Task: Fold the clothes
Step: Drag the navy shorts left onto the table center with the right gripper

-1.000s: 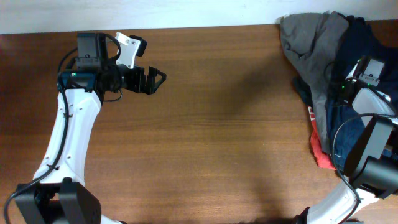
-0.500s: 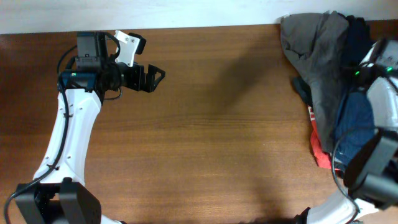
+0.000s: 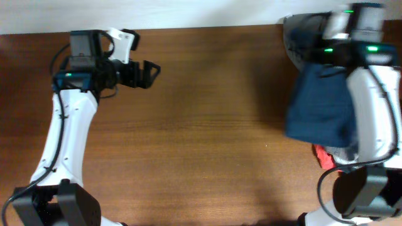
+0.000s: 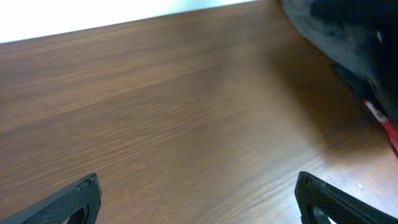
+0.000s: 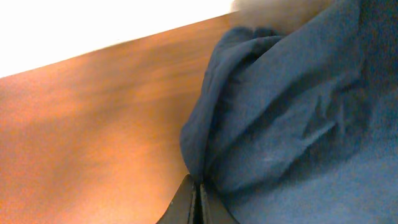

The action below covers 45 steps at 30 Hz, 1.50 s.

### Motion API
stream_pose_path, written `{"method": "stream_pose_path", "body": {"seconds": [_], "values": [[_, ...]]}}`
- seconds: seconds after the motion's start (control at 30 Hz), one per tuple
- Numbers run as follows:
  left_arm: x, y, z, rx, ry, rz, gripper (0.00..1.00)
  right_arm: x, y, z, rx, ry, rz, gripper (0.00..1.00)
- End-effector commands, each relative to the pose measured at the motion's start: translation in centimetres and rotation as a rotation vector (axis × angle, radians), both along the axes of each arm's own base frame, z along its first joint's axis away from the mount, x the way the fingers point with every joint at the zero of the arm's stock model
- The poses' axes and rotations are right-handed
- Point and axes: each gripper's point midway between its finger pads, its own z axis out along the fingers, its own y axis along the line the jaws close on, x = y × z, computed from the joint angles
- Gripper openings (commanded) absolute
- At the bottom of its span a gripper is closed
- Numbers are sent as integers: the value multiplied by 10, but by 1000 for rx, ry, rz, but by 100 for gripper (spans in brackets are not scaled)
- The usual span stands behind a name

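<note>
- Overhead: shorts [image 3: 320, 113] hang bunched from right gripper [image 5: 198, 200], jaws pinched tight on the fabric, above table's [image 3: 207, 138] right side.
- Idle left gripper [image 3: 149, 73] spread wide, holding nothing, far left.
- Doing it well: carry to mid-table, lay flat w/ legs spread before folding.
- Rt arm blurred; waistband and pocket can't be made out; grey garment [image 3: 301, 34] and red item [image 3: 323, 158] partly covered.
</note>
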Motion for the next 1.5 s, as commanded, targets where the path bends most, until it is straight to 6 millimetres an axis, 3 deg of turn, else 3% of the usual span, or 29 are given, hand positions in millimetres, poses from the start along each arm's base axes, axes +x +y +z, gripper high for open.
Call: {"method": "stream_pose_path", "body": {"seconds": [0.0,0.07,0.2,0.33,0.5,0.53,0.57,0.6,0.63,0.7,0.73,0.83,0.97,1.0,1.1,1.23,1.4,1.47], "values": [[5,39,23,-2,-35,135,99,-4,77,17,22,-47,184,4],[4,59,27,-5,-41,184,99,-5,117,11,7,-43,258,4],[0,88,26,-5,-24,249,99,-3,176,-16,-64,-23,309,4],[-5,103,21,-6,3,283,99,2,232,-45,-70,-28,404,4],[-6,114,19,18,9,320,99,13,281,-85,-59,-39,469,4],[-5,116,18,26,10,328,99,17,288,-91,-57,-48,477,8],[-5,116,18,28,10,329,99,19,292,-94,-56,-55,481,33],[-5,116,18,28,10,329,99,19,292,-94,-55,-55,480,47],[-5,116,18,28,10,329,99,19,291,-91,-54,-58,479,53],[-5,115,19,28,6,327,99,19,282,-75,-46,-67,459,63],[-4,110,19,31,3,312,99,16,269,-52,-39,-78,443,67],[-3,92,19,57,-12,243,99,6,230,-9,-38,-74,382,75],[-5,45,18,102,-41,92,99,-16,168,28,-36,-32,270,80],[-8,15,18,128,-60,-3,99,-29,140,34,-30,6,225,80],[-18,-33,16,144,-72,-131,99,-52,105,29,6,112,152,80],[-46,-97,10,158,-58,-305,99,-74,69,6,4,262,65,81],[-78,-151,-8,226,-18,-437,99,-79,42,-24,11,343,-1,81],[-90,-175,-27,256,34,-458,98,-80,31,-44,16,373,-30,81]]}}
